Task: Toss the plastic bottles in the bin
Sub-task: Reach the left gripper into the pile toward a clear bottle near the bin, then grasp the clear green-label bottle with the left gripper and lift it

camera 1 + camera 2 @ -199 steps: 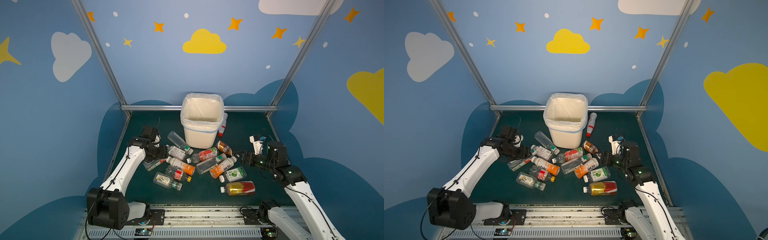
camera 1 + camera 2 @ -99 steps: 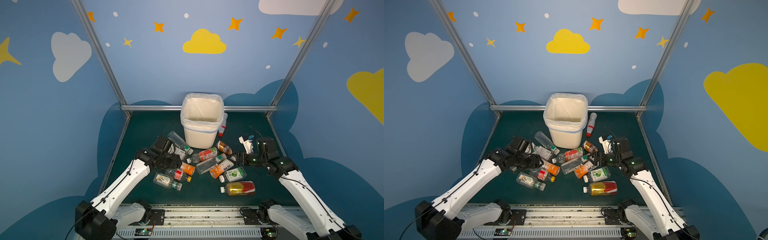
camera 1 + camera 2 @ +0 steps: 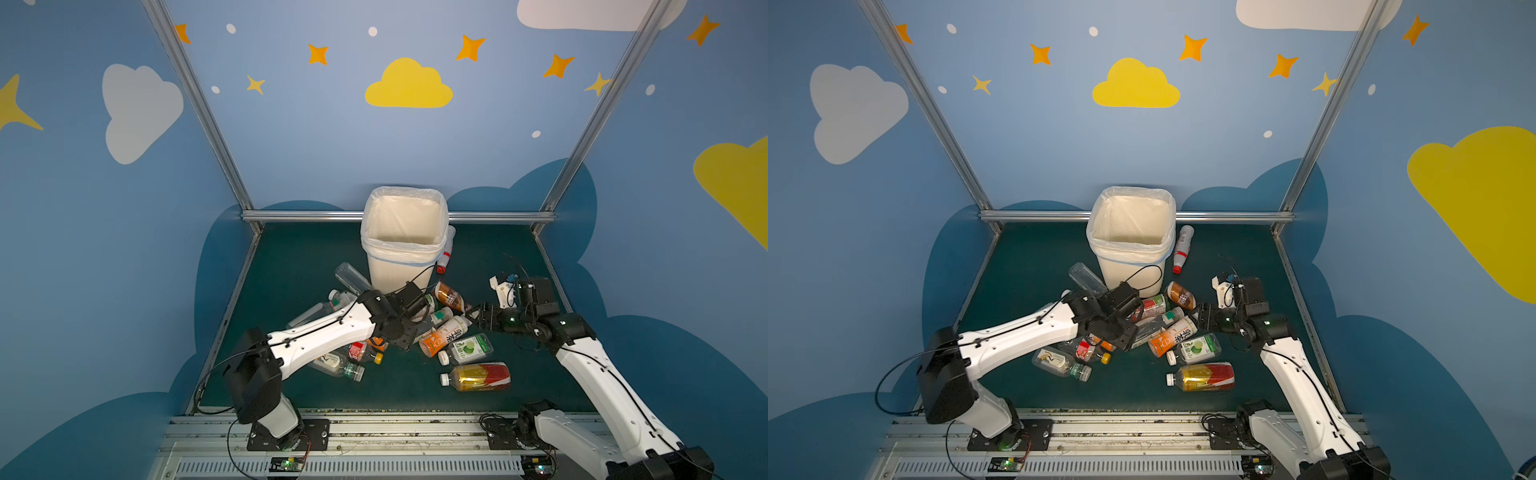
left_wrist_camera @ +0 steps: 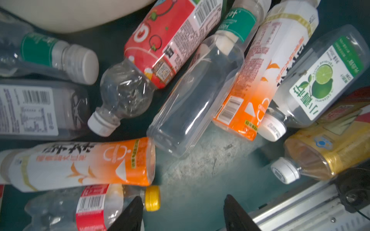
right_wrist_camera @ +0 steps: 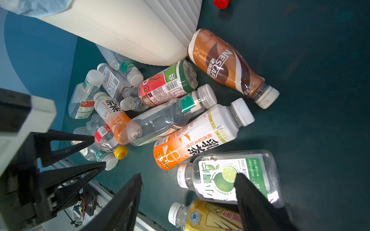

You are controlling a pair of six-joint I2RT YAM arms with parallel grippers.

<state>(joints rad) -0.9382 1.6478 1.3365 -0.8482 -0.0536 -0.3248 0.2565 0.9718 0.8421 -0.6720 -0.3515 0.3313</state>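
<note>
Dark-green matting (image 3: 299,266) beneath blue, cloud-painted walls (image 3: 332,145): we see bright-labelled plastic bottles (image 3: 442,337) heaped before the cream, bag-lined bin (image 3: 397,272); left gripper (image 4: 184,208) and right gripper (image 5: 188,186) gape, empty.

The cream-white bin (image 3: 395,276), upright and bag-lined, stands at the tabletop's (image 3: 291,266) far edge. The plastic bottles (image 3: 442,337) lie on their sides, heaped just before it. A red-capped bottle (image 3: 1183,248) lies beside it.
</note>
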